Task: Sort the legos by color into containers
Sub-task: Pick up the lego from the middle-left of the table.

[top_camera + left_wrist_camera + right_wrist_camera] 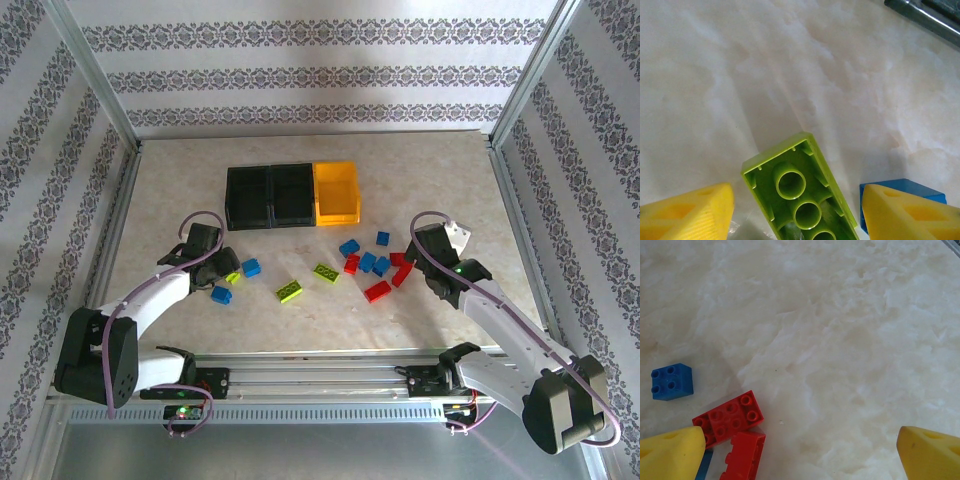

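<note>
While both arms reach over the pale, marbled bench [450, 190], the legos lie loose on its surface, in front of the bins [290, 195]. The bins stand joined in a row toward the far side: two black ones and, at the right end, a yellow-orange one [336, 192].

The legos are small, glossy studded bricks in three colours. From above, a cluster of blue and red bricks [375, 265] sits just below the yellow-orange bin, some of them touching. Two lime bricks [307, 282] lie apart from it, nearer the middle. Two blue bricks [236, 280] lie further left, near the left arm.

The left gripper [228, 268] is low over the bench by those blue bricks. In its wrist view the left gripper [797, 215] is open, its yellow fingers [690, 212] spread wide. A lime brick [800, 195] lies between them with a gap on each side. It is upside down, showing its hollow underside and a line of round tubes. A blue brick [905, 186] sits just behind one finger.

The right gripper [418, 262] hovers at the right edge of the cluster. In its wrist view the right gripper [800, 460] is also wide open and holds nothing. Near one finger lie a red brick [730, 417] with its studs up, a second red brick [742, 455] touching it, and a square blue brick [672, 381] further off.
</note>
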You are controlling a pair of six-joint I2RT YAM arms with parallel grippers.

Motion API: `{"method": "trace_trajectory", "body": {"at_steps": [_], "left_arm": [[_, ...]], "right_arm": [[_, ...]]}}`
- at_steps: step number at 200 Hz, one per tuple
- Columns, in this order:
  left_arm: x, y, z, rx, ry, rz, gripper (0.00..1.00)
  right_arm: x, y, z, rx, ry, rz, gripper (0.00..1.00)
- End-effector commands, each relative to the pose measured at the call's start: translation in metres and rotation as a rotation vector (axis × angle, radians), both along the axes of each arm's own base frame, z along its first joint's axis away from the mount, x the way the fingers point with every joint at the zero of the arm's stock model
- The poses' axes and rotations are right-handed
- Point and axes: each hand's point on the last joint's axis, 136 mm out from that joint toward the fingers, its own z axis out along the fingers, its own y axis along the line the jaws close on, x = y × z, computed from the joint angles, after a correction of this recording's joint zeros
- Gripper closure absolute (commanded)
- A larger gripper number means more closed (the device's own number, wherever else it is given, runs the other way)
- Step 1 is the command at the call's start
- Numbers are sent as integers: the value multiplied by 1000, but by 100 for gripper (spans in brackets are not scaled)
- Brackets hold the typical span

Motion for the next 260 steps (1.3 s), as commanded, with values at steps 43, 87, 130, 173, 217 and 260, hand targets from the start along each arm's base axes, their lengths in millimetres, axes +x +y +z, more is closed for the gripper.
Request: {"method": "trace_trajectory", "body": {"at_steps": [43,87,130,173,217,260], "left_arm": [[-2,7,-4,11,3,28,35],[0,6,-9,9,12,24,36],[3,5,-9,3,8,21,50],[3,2,4,-10,-17,11,59],[8,0,34,-18,-86,-7,70],[22,-4,61,-12,-146,-52,75]], "right_arm": [[3,4,2,17,-22,-4,2],[3,5,2,22,-23,-3,2],[2,5,2,25,-23,-4,2],[2,5,3,25,-29,-2,2],[3,7,5,20,-26,5,2],[-2,7,4,24,-31,4,2]]}}
